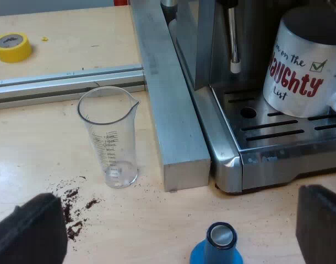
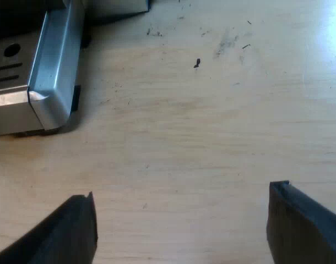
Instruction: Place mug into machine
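We see a pale wooden surface point(image 2: 212, 137) carrying the espresso machine point(image 1: 234, 157), a metal bar point(image 1: 168, 93) just beside it, an upright measuring glass point(image 1: 108, 137), a blue tamper point(image 1: 218, 246), a yellow tape roll point(image 1: 12, 46), and scattered coffee grounds point(image 1: 74, 212) near the glass.

I'm counting as I go: one mug point(image 1: 303, 71), one measuring glass point(image 1: 109, 137), one blue tamper point(image 1: 217, 248) and one roll of yellow tape point(image 1: 12, 46). Next, one espresso machine point(image 1: 289, 162), and two metal bars point(image 1: 169, 99) on the surface point(image 2: 212, 137). Last, one scatter of coffee grounds point(image 1: 74, 212).
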`<state>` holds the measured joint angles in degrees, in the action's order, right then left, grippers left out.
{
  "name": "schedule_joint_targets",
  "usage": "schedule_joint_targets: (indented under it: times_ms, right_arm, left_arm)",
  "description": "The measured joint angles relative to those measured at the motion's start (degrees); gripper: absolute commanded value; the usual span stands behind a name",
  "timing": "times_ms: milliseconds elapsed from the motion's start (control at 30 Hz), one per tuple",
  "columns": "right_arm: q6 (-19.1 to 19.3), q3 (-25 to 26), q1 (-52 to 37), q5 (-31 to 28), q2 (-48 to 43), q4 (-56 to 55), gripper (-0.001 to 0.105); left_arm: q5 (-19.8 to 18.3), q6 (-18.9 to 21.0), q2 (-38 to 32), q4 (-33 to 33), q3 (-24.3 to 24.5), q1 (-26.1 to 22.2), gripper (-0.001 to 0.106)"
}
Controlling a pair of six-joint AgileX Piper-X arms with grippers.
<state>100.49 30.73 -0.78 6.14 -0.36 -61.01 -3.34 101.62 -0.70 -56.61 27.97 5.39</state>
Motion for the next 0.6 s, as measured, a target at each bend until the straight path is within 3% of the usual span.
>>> schedule_joint_targets:
  times_ms: [600]
  right_arm:
    - [0.0,0.0,0.0,0.0,0.0,0.0,0.066]
  left_arm:
    - [0.0,-0.2,0.0,0.3,0.0,0.0,0.085]
